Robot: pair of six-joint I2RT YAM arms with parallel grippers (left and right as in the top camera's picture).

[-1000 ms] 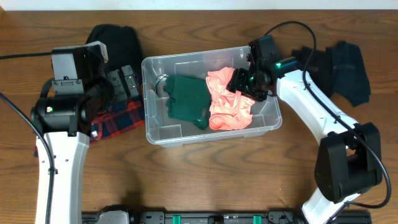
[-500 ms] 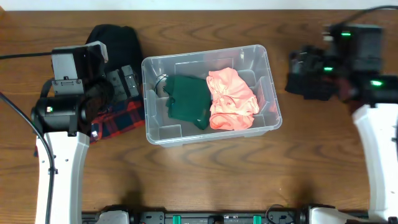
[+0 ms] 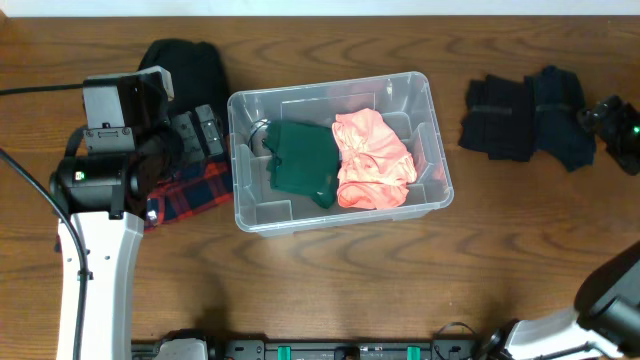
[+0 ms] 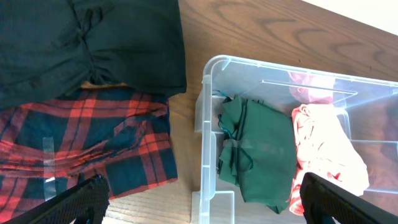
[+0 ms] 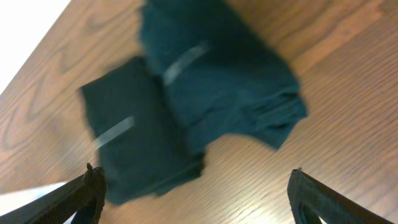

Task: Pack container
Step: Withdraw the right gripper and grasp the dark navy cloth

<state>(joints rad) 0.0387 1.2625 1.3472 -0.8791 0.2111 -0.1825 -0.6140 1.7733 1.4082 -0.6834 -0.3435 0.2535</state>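
Observation:
The clear plastic container (image 3: pixel 243 160) sits mid-table and holds a folded green garment (image 3: pixel 305 160) and a crumpled coral garment (image 3: pixel 372 162). The left wrist view shows its rim (image 4: pixel 209 112), the green garment (image 4: pixel 261 155) and the coral one (image 4: pixel 326 152). My left gripper (image 4: pixel 202 205) is open and empty, hovering over the container's left edge and a red plaid shirt (image 4: pixel 81 149). My right gripper (image 5: pixel 196 196) is open and empty above two dark folded garments (image 5: pixel 193 93) at the far right (image 3: pixel 525 115).
A black garment (image 3: pixel 185 70) lies at the back left above the red plaid shirt (image 3: pixel 195 190); it fills the top left of the left wrist view (image 4: pixel 87 43). The right arm (image 3: pixel 620 125) sits at the table's right edge.
My right arm has left the container, where it was over the coral garment, and swung right to the dark garments. The left arm has not moved.

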